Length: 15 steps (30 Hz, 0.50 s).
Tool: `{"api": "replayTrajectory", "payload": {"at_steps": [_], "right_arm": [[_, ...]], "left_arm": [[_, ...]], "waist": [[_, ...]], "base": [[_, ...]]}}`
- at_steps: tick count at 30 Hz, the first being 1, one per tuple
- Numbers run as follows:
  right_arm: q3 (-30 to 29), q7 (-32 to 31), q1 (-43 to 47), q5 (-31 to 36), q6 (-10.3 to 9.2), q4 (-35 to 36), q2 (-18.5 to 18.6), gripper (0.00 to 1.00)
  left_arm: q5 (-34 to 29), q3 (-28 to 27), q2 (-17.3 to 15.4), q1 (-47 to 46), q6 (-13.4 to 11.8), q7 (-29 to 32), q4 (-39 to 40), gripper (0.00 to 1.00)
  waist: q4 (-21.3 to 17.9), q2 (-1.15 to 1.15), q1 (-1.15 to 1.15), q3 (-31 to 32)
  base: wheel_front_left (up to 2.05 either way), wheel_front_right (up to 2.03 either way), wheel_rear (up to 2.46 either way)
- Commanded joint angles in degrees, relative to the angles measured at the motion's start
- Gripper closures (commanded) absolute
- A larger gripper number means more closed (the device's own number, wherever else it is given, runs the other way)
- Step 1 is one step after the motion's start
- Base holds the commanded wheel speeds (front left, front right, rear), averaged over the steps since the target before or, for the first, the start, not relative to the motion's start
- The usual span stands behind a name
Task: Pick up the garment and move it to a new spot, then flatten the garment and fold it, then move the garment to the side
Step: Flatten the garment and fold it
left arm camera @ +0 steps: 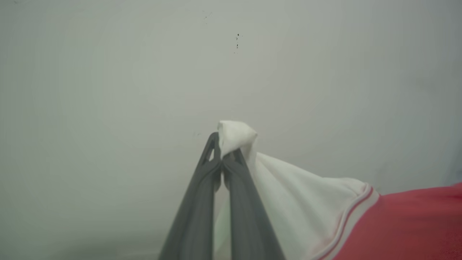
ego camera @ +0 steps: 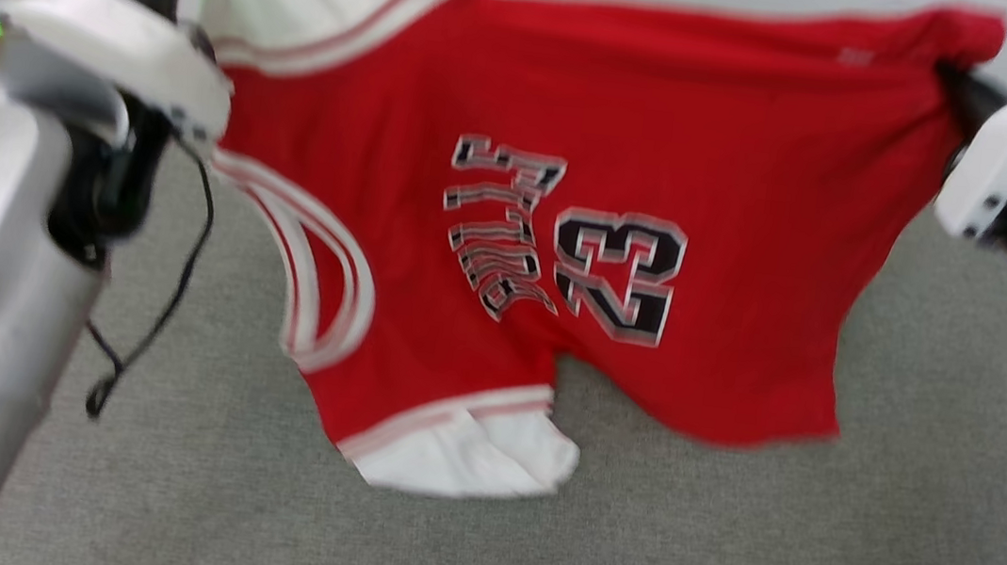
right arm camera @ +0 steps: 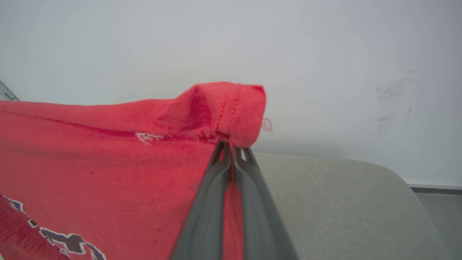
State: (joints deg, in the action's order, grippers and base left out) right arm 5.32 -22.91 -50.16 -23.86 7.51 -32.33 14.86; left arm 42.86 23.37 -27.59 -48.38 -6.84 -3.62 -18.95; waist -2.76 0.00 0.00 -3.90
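The garment (ego camera: 633,146), a red jersey with white sleeves, striped trim and a black 23, hangs stretched in the air between my two arms, turned sideways above the grey surface. My left gripper (left arm camera: 222,151) is shut on the tip of a white sleeve (left arm camera: 236,135), at the top left of the head view. My right gripper (right arm camera: 231,148) is shut on a corner of the red hem (right arm camera: 231,108), at the top right of the head view. The other white sleeve (ego camera: 483,460) dangles lowest, close to the surface.
A grey fabric-covered surface (ego camera: 625,543) spreads below the jersey, with a rounded far corner (right arm camera: 379,173). A pale wall (left arm camera: 144,72) stands close behind. A black cable (ego camera: 172,283) hangs from my left arm.
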Motion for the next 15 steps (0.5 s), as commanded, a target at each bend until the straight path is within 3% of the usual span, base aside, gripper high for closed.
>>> {"api": "replayTrajectory", "payload": {"at_steps": [1, 15], "right_arm": [[-0.9, 0.8, -2.9, 0.9, -0.04, -0.6, 0.0, 1.00], [-4.4, 4.8, -25.4, 4.1, -0.04, -2.1, -1.7, 1.00]], "left_arm": [[-0.6, -0.1, 0.3, -4.0, 0.7, 0.1, -1.9, 1.00], [-5.1, -0.7, -1.5, -33.1, 4.3, 0.9, -12.2, 1.00]], "waist": [[-0.2, 0.00, 0.00, -2.9], [-2.4, 0.00, 0.00, -19.9]], "base": [[0.00, 0.00, 0.00], [0.00, 0.00, 0.00]]}}
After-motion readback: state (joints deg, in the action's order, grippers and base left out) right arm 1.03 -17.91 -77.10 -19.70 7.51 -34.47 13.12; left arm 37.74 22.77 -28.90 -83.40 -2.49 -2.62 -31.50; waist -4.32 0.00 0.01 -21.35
